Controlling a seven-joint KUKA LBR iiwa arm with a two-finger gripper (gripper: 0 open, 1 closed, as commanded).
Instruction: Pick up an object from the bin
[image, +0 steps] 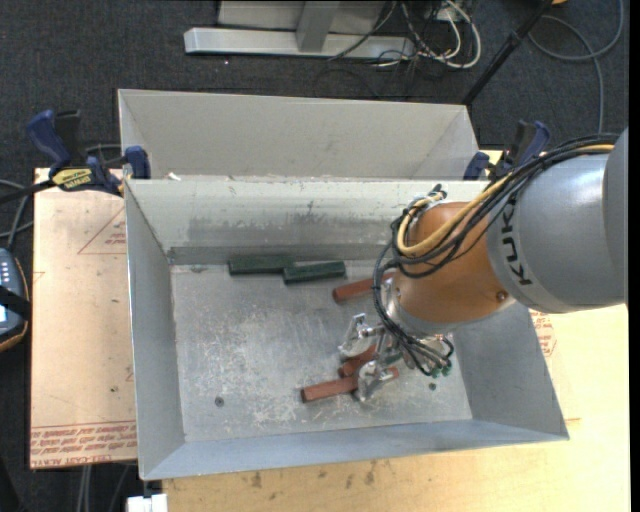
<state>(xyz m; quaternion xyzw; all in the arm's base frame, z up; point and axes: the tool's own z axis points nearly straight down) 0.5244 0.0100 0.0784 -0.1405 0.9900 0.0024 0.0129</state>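
Note:
My gripper (365, 360) is low in the front right part of the bin, its two metal fingers apart and reaching down to the floor. A short reddish-brown block (358, 360) lies between the fingers, partly hidden by them. A longer reddish-brown bar (325, 390) lies on the floor just left of the nearer finger, its right end touching or nearly touching it. Another reddish-brown bar (351, 291) lies behind the gripper, its right end hidden under the wrist.
Two dark green bars (285, 268) lie end to end along the back wall. A small green bit (438, 370) peeks out under the wrist on the right. The orange wrist cover and cables hang over the bin's right side.

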